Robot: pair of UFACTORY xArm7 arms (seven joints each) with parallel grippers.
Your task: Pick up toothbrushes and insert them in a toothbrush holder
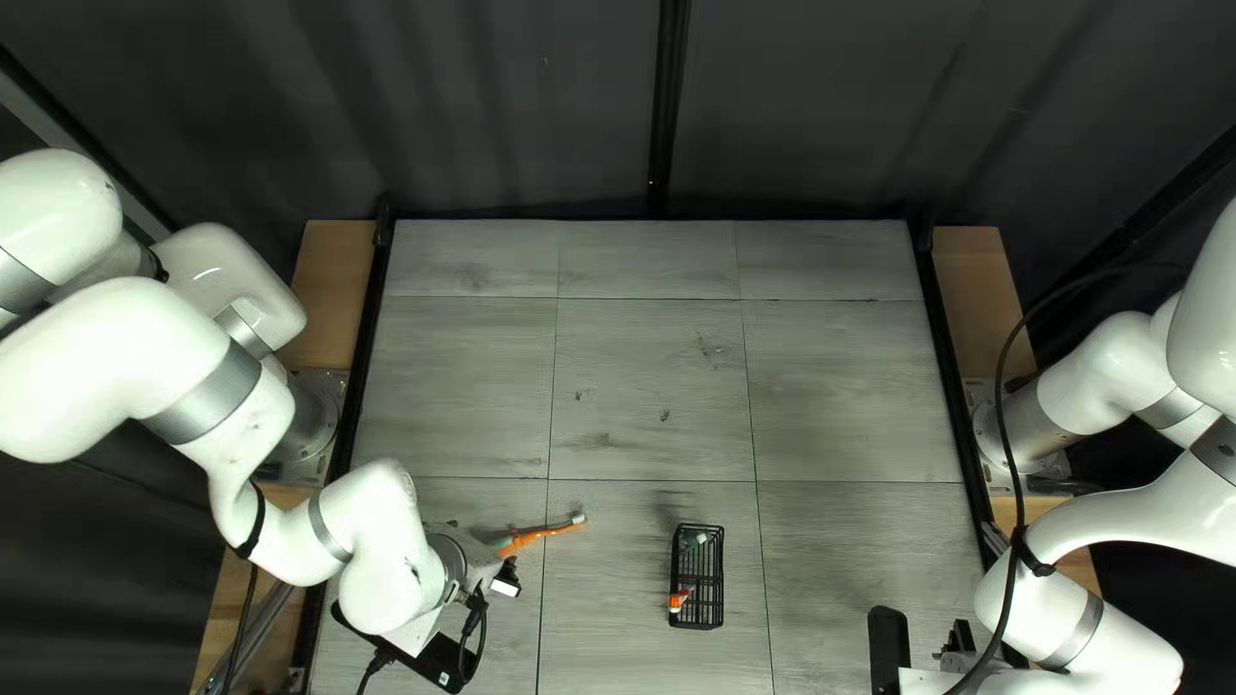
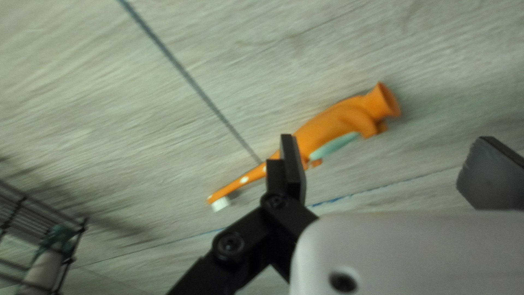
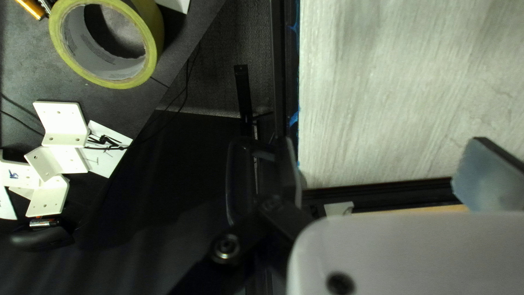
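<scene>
In the top left view, my left gripper point(image 1: 500, 570) is low over the near left part of the table, beside an orange toothbrush point(image 1: 525, 537). The left wrist view shows this gripper point(image 2: 386, 170) open above the toothbrush point(image 2: 333, 127), one finger overlapping its handle; the brush lies on its side, white bristles pointing away from its flared foot. A black wire holder point(image 1: 697, 579) stands to the right, small green and orange pieces inside. Part of the holder point(image 2: 22, 207) also appears in the left wrist view. My right gripper point(image 1: 959, 640), open in the right wrist view point(image 3: 386, 170), holds nothing.
Grey table planks point(image 1: 650, 386) lie between black side rails. Beyond the table edge, the right wrist view shows a roll of yellow tape point(image 3: 150, 43), white brackets point(image 3: 63, 123) and thin black cables.
</scene>
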